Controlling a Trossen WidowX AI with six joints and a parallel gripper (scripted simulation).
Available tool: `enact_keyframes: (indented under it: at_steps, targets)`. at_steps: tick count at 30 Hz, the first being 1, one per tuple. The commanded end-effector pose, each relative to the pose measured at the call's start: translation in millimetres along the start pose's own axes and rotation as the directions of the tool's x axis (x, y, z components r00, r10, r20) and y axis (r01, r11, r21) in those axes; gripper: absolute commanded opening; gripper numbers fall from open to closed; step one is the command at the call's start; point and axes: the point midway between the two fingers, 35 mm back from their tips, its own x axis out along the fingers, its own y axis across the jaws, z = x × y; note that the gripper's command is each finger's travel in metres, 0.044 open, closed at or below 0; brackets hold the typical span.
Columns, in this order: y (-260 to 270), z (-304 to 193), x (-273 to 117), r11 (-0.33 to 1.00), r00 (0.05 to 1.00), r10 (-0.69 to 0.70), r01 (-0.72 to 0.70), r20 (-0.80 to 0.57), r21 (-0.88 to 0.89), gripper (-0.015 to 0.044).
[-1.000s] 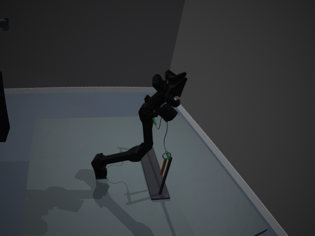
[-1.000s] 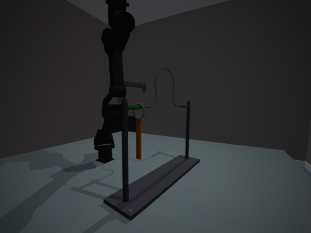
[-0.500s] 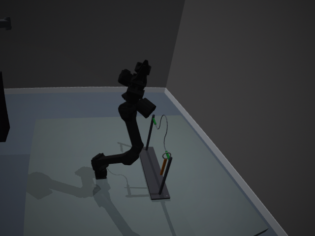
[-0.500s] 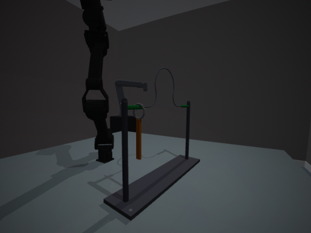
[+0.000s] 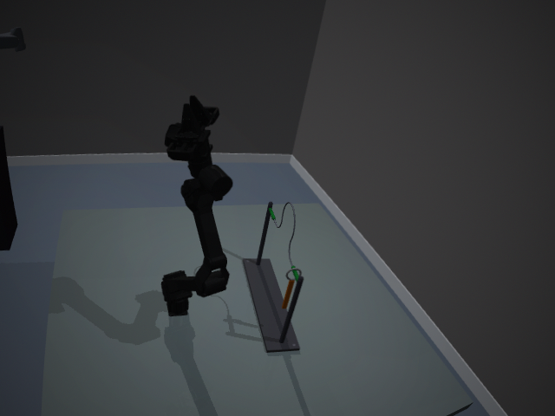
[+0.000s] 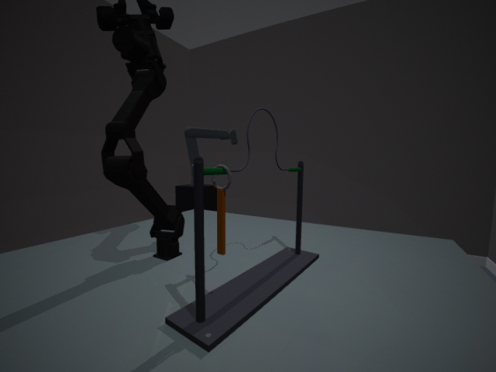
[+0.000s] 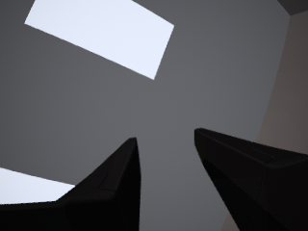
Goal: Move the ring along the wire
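The ring [image 5: 286,274] [image 6: 230,180] hangs around the green part [image 5: 295,272] [image 6: 210,171] by the near post [image 5: 291,311] [image 6: 198,240]. Its orange handle [image 5: 287,294] [image 6: 221,222] points down. The other green part [image 5: 271,213] [image 6: 295,169] is at the far post [image 5: 264,235] [image 6: 299,211]. The thin grey wire [image 5: 294,221] [image 6: 261,108] arches between them. My gripper [image 5: 188,101] [image 6: 132,3] [image 7: 166,141] is partly open and empty, pointing up, high above and away from the ring and wire. Its fingertips are at the top edge in the exterior view.
The dark base plate [image 5: 269,304] [image 6: 256,292] carries both posts. My arm [image 5: 209,232] [image 6: 132,100] stands to the left of the wire stand in the top and exterior views. A grey arm-like shape [image 6: 210,133] on a black block [image 6: 194,196] is in the background.
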Motion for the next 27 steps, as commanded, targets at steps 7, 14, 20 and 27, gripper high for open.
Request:
enact_keyframes:
  at_steps: [7,14,20,27]
  targets:
    - [53.5,85.3,-24.6,0.987,0.958,0.16,-0.157,0.236,-0.034,0.016]
    - [102.9,120.5,-58.4,0.949,0.885,0.314,-0.306,0.344,-0.08,0.016]
    - [147.3,132.8,-96.2,0.884,0.797,0.46,-0.453,0.391,-0.117,0.016]
    - [194.5,127.1,-147.5,0.761,0.672,0.63,-0.635,0.388,-0.134,0.016]
